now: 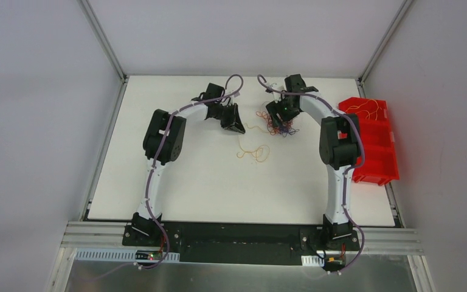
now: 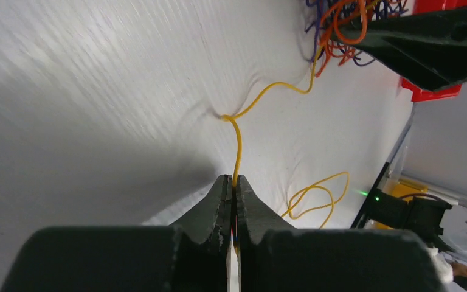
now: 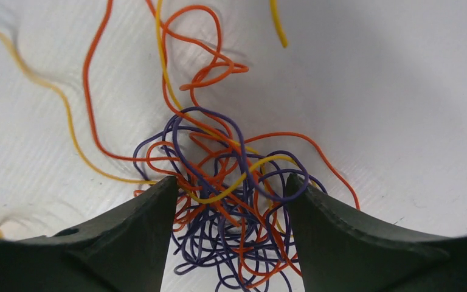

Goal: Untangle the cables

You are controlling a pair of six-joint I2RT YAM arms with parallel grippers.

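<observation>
Cables (image 3: 231, 243): bunched near the table's (image 1: 188, 182) far edge, right of middle. My left gripper (image 2: 234, 187) is pinched tight on the yellow cable (image 2: 238, 146). My right gripper (image 3: 230, 182) is wide apart astride the rest, gripping nothing. Suggest pinning those and drawing yellow out slow and low. White top, red bin (image 1: 377, 152) at right edge, grey walls.

left end effector (image 2: 234, 184) pinching yellow cable (image 2: 239, 152)
</observation>
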